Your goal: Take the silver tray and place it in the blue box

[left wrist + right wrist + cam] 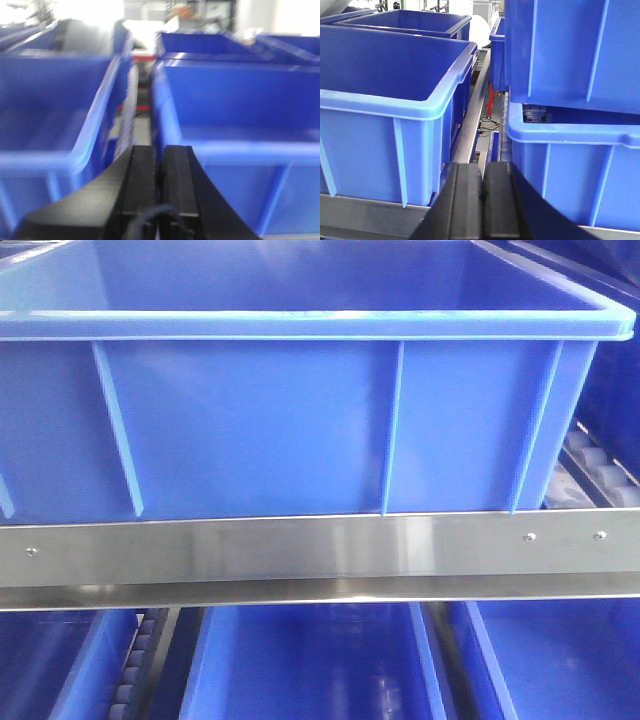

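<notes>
With both the left gripper [161, 165] and the right gripper [481, 182] closed and empty, the silver tray appears in no view, and only large bright-blue ribbed plastic crates [300, 420] are visible, so its handling and grasp point cannot be judged.

The right gripper [481, 200] sits at the bottom of the view, its two black fingers [465, 202] pressed close together with only a thin seam between them. To its left stands a blue box [390, 115] with a thick pale rim and upright ribs on its outer wall; what shows of its inside is bare. It rests on a metal rail [365, 212]. Behind it is a second blue crate [415, 22]. On the right, one blue crate [570, 50] sits stacked on top of another [570, 170]. Between the left and right crates runs a narrow gap with a grey metal strip [472, 125] and something red [491, 97] farther back.
</notes>
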`<act>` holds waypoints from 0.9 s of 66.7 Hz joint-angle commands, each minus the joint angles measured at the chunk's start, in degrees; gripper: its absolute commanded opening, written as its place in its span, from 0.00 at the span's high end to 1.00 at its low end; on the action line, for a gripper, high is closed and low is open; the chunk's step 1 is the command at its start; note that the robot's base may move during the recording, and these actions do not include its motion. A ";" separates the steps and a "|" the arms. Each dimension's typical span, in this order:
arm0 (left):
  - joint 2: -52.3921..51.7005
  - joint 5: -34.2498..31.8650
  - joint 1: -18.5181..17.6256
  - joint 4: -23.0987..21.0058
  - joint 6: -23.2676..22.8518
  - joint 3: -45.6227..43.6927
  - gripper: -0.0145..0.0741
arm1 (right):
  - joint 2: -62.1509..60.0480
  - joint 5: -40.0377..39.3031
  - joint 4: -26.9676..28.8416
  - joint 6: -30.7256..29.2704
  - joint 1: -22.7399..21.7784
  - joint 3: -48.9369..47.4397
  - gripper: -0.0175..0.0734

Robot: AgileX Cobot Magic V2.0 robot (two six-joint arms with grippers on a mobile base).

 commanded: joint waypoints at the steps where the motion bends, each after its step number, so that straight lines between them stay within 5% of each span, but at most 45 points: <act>1: -1.20 -6.40 2.30 -0.77 0.37 2.91 0.84 | -1.17 -4.91 -0.59 0.02 -0.29 -1.05 0.75; 14: -1.53 -12.05 3.59 0.36 0.16 11.10 0.84 | -1.17 -4.91 -0.59 0.02 -0.29 -1.05 0.75; 60: -1.53 -11.87 3.59 0.78 0.16 11.09 0.84 | -1.17 -4.91 -0.59 0.02 -0.29 -1.05 0.75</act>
